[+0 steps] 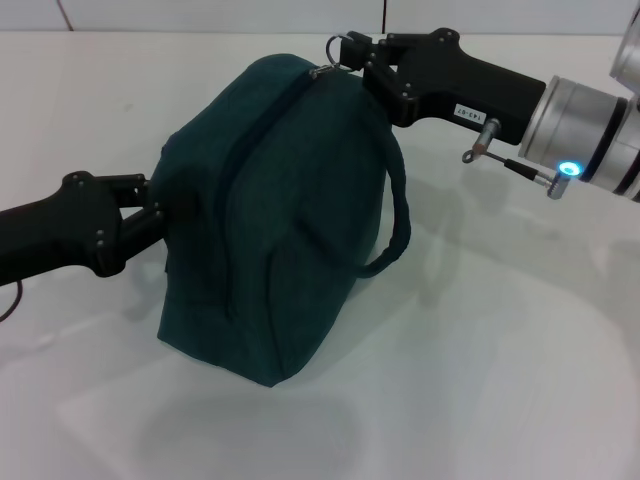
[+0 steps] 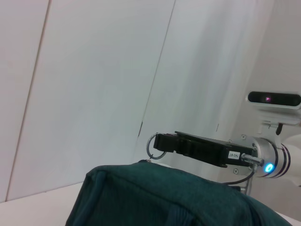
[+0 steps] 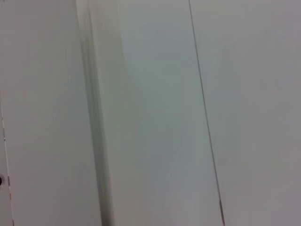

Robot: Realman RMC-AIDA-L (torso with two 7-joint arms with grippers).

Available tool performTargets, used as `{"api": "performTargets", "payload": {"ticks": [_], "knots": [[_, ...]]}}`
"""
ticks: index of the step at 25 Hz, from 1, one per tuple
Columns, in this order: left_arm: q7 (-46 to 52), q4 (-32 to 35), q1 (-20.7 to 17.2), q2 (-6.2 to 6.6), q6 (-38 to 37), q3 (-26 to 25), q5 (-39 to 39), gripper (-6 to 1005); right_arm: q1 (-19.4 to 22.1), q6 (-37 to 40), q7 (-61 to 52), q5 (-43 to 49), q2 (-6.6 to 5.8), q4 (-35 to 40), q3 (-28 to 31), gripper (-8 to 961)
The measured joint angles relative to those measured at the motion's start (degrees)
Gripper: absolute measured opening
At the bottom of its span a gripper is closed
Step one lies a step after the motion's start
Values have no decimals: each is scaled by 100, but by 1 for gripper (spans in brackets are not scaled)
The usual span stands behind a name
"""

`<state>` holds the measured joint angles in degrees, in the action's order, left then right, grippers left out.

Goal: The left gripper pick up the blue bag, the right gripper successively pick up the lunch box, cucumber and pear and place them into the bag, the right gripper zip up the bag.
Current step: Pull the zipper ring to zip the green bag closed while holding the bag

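Bag [image 1: 270, 220] mid-table; left hand [image 1: 155, 215] grips side, right hand [image 1: 352, 52] zip ring.

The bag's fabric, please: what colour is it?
The bag is dark teal, a blue-green, clearest in the head view.

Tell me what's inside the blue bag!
Nothing inside can be seen. The blue bag looks zipped along its top, so its cloth covers whatever it holds. The right end effector holds the zipper ring at the far end; the left end effector grips the bag's side.
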<state>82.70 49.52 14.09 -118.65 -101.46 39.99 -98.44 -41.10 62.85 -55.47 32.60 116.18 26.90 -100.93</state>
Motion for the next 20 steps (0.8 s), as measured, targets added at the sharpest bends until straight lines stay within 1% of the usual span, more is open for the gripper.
{"api": "performTargets", "payload": {"ticks": [2,12,16,20], "knots": [[17,0,-1,3,1,0,2,69,21,3,2,0,0,19,-1,6],[60,49,12,31,-131,24,-1,422,79,24,11,1,0,43,3,7],[51,68,-29,84,-178,-80,61,550,85,76,11,1,0,20,3,7],[76,89,-40,101,-432,-296,325,673,104,86,21,1,-5,17,3,6]]}}
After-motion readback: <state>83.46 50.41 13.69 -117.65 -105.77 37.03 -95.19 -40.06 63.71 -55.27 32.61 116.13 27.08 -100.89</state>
